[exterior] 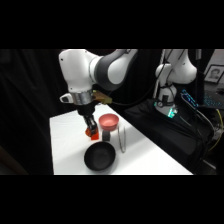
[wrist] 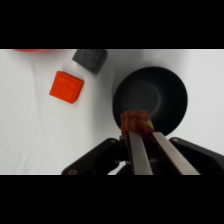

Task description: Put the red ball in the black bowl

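- The white table [exterior: 145, 155] carries everything, with the arm reaching down over its far-left part.
- The black bowl [wrist: 150, 97] is the biggest dish. In the side view it sits at the table's near edge [exterior: 100, 156], in front of the end effector and towards the camera.
- A smaller pink-red bowl [exterior: 108, 120] stands just beyond, with a dark grey block [exterior: 106, 135] and metal tongs [exterior: 122, 138] beside it.
- The end effector [wrist: 136, 131] is clamped on the red ball [wrist: 135, 121], one finger on each side.
- From the wrist view, the ball hangs over the bowl's near rim, not yet over its middle. I'd judge that a short carry further across the bowl is needed before letting go, or the ball may clip the rim and roll off.
- A red cube [wrist: 66, 87] lies off to the side, well clear of the bowl.
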Robot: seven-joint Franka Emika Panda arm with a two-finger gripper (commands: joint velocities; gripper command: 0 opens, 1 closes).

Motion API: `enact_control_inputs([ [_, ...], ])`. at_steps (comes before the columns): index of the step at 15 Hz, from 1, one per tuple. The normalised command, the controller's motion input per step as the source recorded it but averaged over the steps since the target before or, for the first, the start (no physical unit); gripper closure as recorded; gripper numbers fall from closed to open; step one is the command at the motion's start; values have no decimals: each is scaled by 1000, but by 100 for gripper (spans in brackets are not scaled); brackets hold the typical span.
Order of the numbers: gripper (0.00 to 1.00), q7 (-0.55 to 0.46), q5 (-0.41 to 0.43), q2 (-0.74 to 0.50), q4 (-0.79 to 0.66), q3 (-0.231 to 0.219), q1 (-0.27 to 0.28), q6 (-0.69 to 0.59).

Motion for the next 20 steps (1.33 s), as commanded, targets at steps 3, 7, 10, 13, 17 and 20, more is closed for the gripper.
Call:
enact_control_inputs([
  [3, 96, -97, -38, -108, -264, 86, 36, 342],
  [7, 98, -106, -22, 36, -151, 54, 8, 350],
  [10, 98, -94, -25, 140, -46, 36, -2, 302],
  [13, 98, -78, -38, 194, 48, 28, -3, 217],
  [17, 59, -39, -70, 194, 160, 5, 8, 100],
  [20, 33, 18, -93, 89, 176, -19, 33, -8],
])
